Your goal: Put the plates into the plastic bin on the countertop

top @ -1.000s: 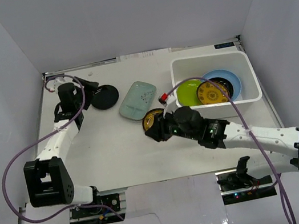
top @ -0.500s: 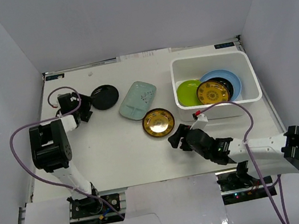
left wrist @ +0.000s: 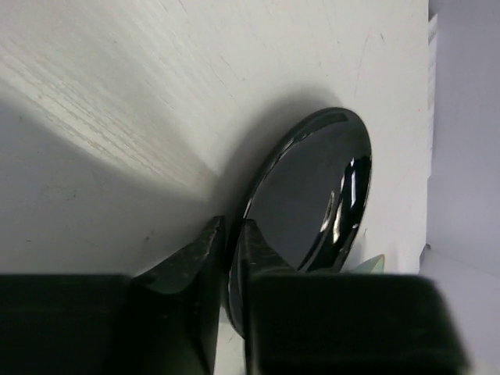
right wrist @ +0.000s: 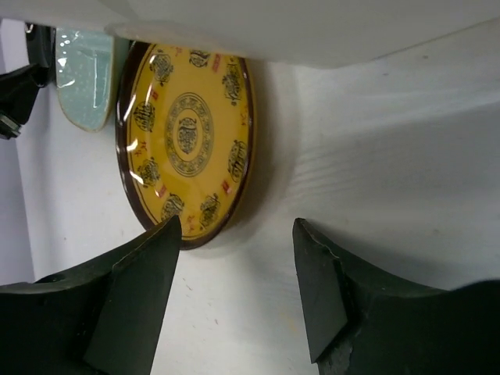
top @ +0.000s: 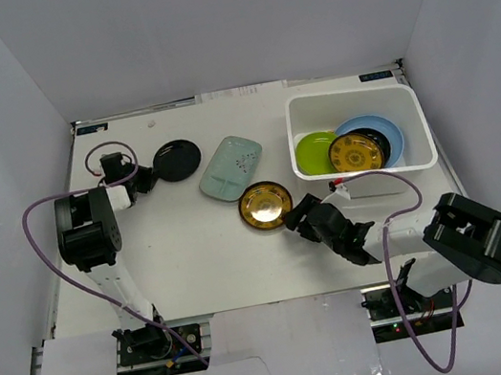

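A glossy black plate point(top: 176, 160) lies at the back left of the countertop point(top: 195, 256). My left gripper point(top: 141, 181) is at its left edge. In the left wrist view the left gripper point(left wrist: 230, 228) is shut on the black plate's point(left wrist: 312, 187) near rim. A dark plate with a gold centre point(top: 265, 204) lies mid-table, and my right gripper point(top: 301, 218) stands open just right of it. In the right wrist view the right gripper point(right wrist: 236, 226) is empty, with this plate point(right wrist: 187, 133) just ahead of its left finger. A pale grey-green rectangular plate point(top: 230, 167) lies between the two plates.
The white plastic bin point(top: 298, 138) stands at the back right. It holds a lime-green plate point(top: 314, 151), a gold-centred plate point(top: 356, 152) and a light-blue plate point(top: 388, 127). Grey-white walls enclose the table. A purple cable loops from each arm.
My left gripper has shut on the black plate's rim. The right gripper drew back from the gold-centred plate, opened, and now sits just right of it.
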`<state>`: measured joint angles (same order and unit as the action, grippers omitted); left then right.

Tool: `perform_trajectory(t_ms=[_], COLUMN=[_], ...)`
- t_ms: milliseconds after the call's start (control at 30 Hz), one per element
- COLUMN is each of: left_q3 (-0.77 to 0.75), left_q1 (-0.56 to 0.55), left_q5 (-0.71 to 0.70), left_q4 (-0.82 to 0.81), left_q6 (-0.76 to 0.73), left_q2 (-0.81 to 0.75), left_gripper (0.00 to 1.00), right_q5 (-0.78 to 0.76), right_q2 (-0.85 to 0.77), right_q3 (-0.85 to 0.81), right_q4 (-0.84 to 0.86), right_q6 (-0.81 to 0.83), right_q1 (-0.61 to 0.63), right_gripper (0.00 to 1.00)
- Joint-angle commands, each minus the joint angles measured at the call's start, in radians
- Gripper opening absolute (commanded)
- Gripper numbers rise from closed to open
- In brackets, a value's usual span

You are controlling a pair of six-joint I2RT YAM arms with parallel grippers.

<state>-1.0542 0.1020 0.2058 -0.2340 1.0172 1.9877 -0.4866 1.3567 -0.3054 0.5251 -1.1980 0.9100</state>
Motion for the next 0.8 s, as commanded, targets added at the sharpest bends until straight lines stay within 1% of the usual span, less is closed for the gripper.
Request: perform_trajectory(t_ms=[0,33,100,133,167,200,233,267,300,333,367,400,433,467,533,567,600,633,667,700,733,767], left_q3=[-0.026,-0.026,-0.021,-0.02,-0.02,-0.018,-0.007,-0.007,0.005,0.013,0.04,0.054,0.063,0.083,0.106,0.118,0.14,0.151,0.163,0.183,0.189,0.194], left_q1=[0.001,0.001,0.001,0.002,0.002,0.002,0.002,0.002,0.004,0.007,0.011,0.011,0.011,0.013,0.013,0.011,0.011,0.011,0.011,0.011,0.01,0.008], left_q5=[-0.028,-0.035,-0.052,-0.054,-0.057,-0.057,-0.06,-0.06,-0.06,-0.057,-0.052,-0.051,-0.052,-0.054,-0.049,-0.048,-0.045,-0.042,-0.036,-0.029,-0.023,-0.004], left_q4=[0.025,0.031,0.038,0.041,0.042,0.047,0.051,0.053,0.055,0.056,0.05,0.042,0.048,0.053,0.045,0.047,0.047,0.042,0.042,0.041,0.041,0.042], left_q6=[-0.058,-0.069,-0.089,-0.109,-0.118,-0.123,-0.126,-0.126,-0.123,-0.118,-0.114,-0.114,-0.114,-0.105,-0.097,-0.091,-0.079,-0.075,-0.071,-0.063,-0.06,-0.058], left_q2=[-0.016,-0.024,-0.044,-0.049,-0.052,-0.055,-0.064,-0.064,-0.078,-0.09,-0.128,-0.153,-0.179,-0.238,-0.303,-0.34,-0.41,-0.447,-0.482,-0.548,-0.579,-0.611], left_gripper=[0.19,0.09,0.0,0.0,0.0,0.0,0.0,0.0,0.0,0.0,0.0,0.0,0.0,0.0,0.0,0.0,0.0,0.0,0.0,0.0,0.0,0.0], right_q5=[0.011,0.01,0.003,0.002,-0.003,-0.004,-0.003,-0.004,-0.003,0.006,0.009,0.02,0.051,0.059,0.06,0.062,0.056,0.045,0.039,0.022,0.019,0.023], right_q2=[0.093,0.134,0.171,0.198,0.211,0.22,0.235,0.236,0.239,0.234,0.223,0.216,0.188,0.17,0.119,0.052,0.018,-0.023,-0.107,-0.151,-0.239,-0.284], right_q3=[-0.04,-0.043,-0.055,-0.057,-0.057,-0.063,-0.066,-0.067,-0.067,-0.066,-0.061,-0.055,-0.032,-0.021,-0.006,0.011,0.018,0.022,0.02,0.015,0.011,0.002], right_q4=[0.11,0.149,0.173,0.193,0.226,0.228,0.242,0.242,0.242,0.242,0.243,0.251,0.262,0.269,0.213,0.195,0.179,0.126,0.089,0.055,0.003,-0.013], right_q6=[-0.052,-0.06,-0.081,-0.086,-0.089,-0.094,-0.097,-0.097,-0.089,-0.08,-0.068,-0.045,-0.028,-0.003,0.026,0.037,0.052,0.079,0.092,0.109,0.153,0.187], right_q1=[-0.01,-0.01,-0.016,-0.019,-0.02,-0.026,-0.036,-0.036,-0.037,-0.037,-0.037,-0.037,-0.036,-0.02,0.003,0.016,0.047,0.061,0.085,0.095,0.102,0.102], right_gripper=[0.65,0.64,0.62,0.61,0.58,0.53,0.38,0.38,0.26,0.21,0.15,0.12,0.1,0.08,0.08,0.08,0.08,0.08,0.08,0.08,0.08,0.08])
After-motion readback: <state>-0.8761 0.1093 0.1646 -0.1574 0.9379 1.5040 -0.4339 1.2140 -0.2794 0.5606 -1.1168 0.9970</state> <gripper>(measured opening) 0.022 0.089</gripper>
